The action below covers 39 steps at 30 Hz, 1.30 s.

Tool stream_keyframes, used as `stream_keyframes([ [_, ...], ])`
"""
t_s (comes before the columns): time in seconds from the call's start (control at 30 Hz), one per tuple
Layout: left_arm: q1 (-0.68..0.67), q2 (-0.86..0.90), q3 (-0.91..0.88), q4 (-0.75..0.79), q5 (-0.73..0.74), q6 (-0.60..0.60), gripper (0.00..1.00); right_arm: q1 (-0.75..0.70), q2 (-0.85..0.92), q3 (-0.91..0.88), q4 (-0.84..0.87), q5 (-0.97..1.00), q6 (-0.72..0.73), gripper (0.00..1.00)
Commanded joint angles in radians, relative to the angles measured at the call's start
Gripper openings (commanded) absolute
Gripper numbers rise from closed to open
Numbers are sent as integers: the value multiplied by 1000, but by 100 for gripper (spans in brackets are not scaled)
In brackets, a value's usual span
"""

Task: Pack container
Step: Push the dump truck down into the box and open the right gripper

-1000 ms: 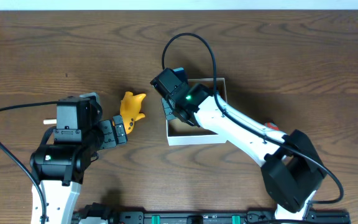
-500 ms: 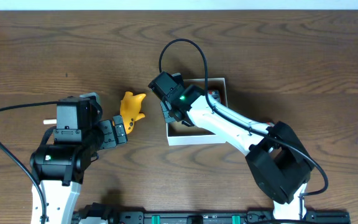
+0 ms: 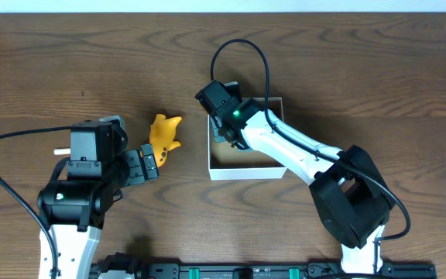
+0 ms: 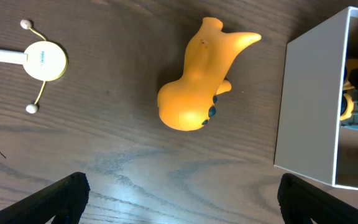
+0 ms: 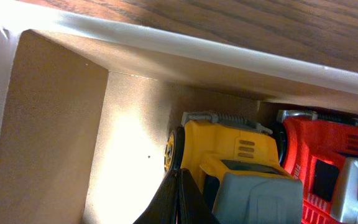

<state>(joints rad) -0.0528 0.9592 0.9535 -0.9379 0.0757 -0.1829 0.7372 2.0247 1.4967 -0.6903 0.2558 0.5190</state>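
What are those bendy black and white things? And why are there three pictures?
They are two robot arms, each with two pinching fingers. One picture looks down from above the table. The other two come from small cameras on the wrists. The left gripper is open, and a yellow figure lies on the wood in front of it. The right gripper is down inside the white box, next to a yellow toy truck and a red toy. Its fingers look pressed together.
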Motion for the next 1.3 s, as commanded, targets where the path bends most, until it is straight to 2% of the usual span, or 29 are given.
stream_keyframes([
  [0.0,4,0,18,-5,6,9,98,-10,18,8,-2,31,18,1],
  [0.13,4,0,18,-4,6,9,98,-10,18,8,0,16,18,1],
  [0.23,4,0,18,-4,6,9,98,-10,18,8,11,-31,2,7],
  [0.43,4,0,18,-5,7,9,98,-10,18,8,49,-89,-60,10],
  [0.93,4,0,18,-5,6,9,98,-10,23,8,97,-53,-64,7],
  [1.27,4,0,18,-22,6,10,98,-11,39,6,72,68,51,5],
])
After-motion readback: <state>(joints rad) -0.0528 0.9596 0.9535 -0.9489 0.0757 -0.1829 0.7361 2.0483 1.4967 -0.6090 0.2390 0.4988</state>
